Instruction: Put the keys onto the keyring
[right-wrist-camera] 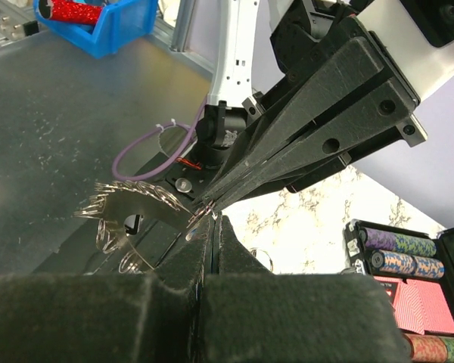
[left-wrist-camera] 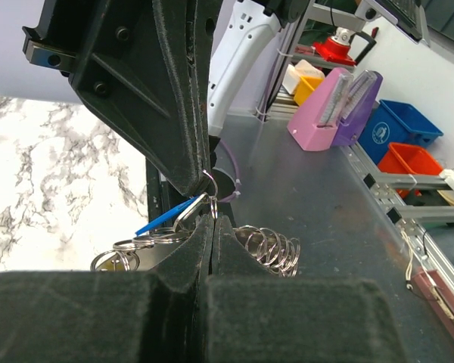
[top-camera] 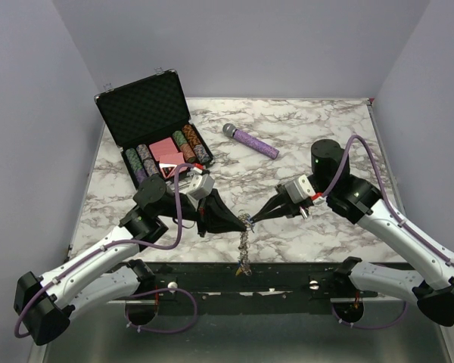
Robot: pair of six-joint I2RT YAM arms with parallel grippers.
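Note:
My two grippers meet tip to tip above the table's near edge. My left gripper is shut on the thin wire of the keyring, which hangs down from the tips as a silvery ring carrying many small split rings. The left wrist view shows the left gripper pinching the keyring's wire, with its coil of small rings behind. My right gripper is shut on a blue-capped key, held against the keyring. The right wrist view shows the right gripper at the keyring. Another key, a gold one, hangs at the bottom of the keyring.
An open black case of poker chips stands at the back left, also seen in the right wrist view. A purple microphone lies behind the grippers. The marble table's front edge and a dark metal frame lie just below the keyring.

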